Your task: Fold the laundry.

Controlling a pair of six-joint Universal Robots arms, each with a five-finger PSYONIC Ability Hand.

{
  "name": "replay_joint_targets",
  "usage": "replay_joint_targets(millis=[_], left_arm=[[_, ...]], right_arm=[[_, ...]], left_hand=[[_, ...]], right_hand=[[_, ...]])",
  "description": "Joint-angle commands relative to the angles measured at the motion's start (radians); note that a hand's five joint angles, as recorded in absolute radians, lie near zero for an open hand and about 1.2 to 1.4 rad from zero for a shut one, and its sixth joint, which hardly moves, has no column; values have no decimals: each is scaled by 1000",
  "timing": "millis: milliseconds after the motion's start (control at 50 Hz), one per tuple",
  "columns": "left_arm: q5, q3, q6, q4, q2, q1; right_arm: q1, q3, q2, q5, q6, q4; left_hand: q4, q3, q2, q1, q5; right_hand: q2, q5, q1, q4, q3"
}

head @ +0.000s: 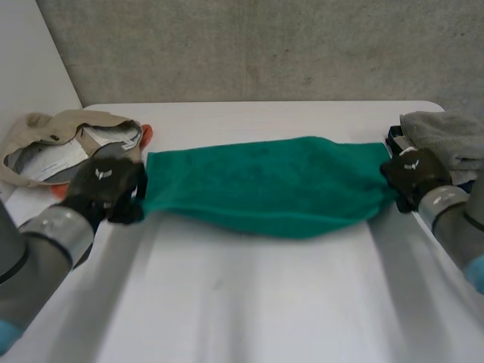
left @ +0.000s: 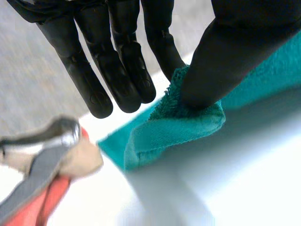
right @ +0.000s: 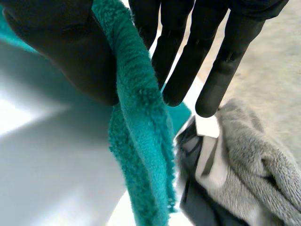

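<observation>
A green towel [head: 265,185] hangs stretched between my two hands, a little above the white table [head: 249,302]. My left hand [head: 106,185] is at the towel's left end; its thumb pinches a folded corner of the green towel [left: 183,125] against a straight finger. At the right end is my right hand [head: 412,174]. There the thumb presses the towel's edge [right: 138,127] against straight fingers, and the rest of that edge hangs down below the hand.
A beige garment [head: 64,144] with grey and white lining and a red-orange piece lies at the table's left edge, close to my left hand. A pile of grey and dark laundry [head: 446,136] sits at the right edge, behind my right hand.
</observation>
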Motion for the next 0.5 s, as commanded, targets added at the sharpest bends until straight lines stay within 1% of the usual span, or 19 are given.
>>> replay_joint_targets(millis=[20,40,60,100,120,160,180,240,260,280,380,420,480,500], left_arm=[[1,-120,338,-283,87,50],[2,-126,364,-308,90,51],[2,-131,387,-331,91,51],[4,-132,419,-382,94,51],[4,-131,420,-385,96,51],[8,-123,418,-373,94,53],[10,-120,418,-368,94,53],[14,-109,415,-350,91,45],[14,-106,415,-345,91,42],[14,-105,415,-344,90,40],[16,-83,415,-340,74,43],[14,-60,416,-336,48,40],[5,8,413,-289,-17,30],[2,31,413,-269,-36,25]], right_arm=[[-92,59,-79,-31,-310,407],[-107,68,-88,-31,-345,493],[-109,69,-93,-37,-355,524],[-109,71,-105,-47,-358,556],[-112,73,-119,-57,-347,532],[-110,76,-123,-58,-334,489],[-115,82,-123,-54,-320,437],[-118,100,-123,-46,-312,388],[-116,112,-123,-47,-315,381],[-116,118,-125,-47,-321,381],[-106,135,-125,-38,-343,384],[-106,123,-122,-23,-375,374],[-106,105,-119,-17,-396,352],[-103,73,-113,-9,-392,319]], left_hand=[[196,203,197,230,246],[196,203,197,230,246],[196,203,197,230,246],[196,203,197,230,246],[196,203,197,230,246],[196,203,197,230,246],[196,203,197,230,246],[196,203,197,230,246],[196,203,197,230,246],[196,203,197,230,246],[196,203,197,230,246],[196,203,197,230,246],[196,203,197,230,246],[196,203,197,230,246]], right_hand=[[220,252,246,199,207],[220,252,246,199,207],[220,252,246,199,207],[-12,19,14,-34,-25],[-153,-122,-127,-175,-166],[-143,-111,-117,-165,-156],[-119,-88,-94,-141,-133],[-28,3,-3,-50,-42],[181,213,207,159,168],[220,251,246,198,207],[220,252,246,199,207],[220,252,246,199,207],[220,252,246,199,207],[220,252,246,199,207]])
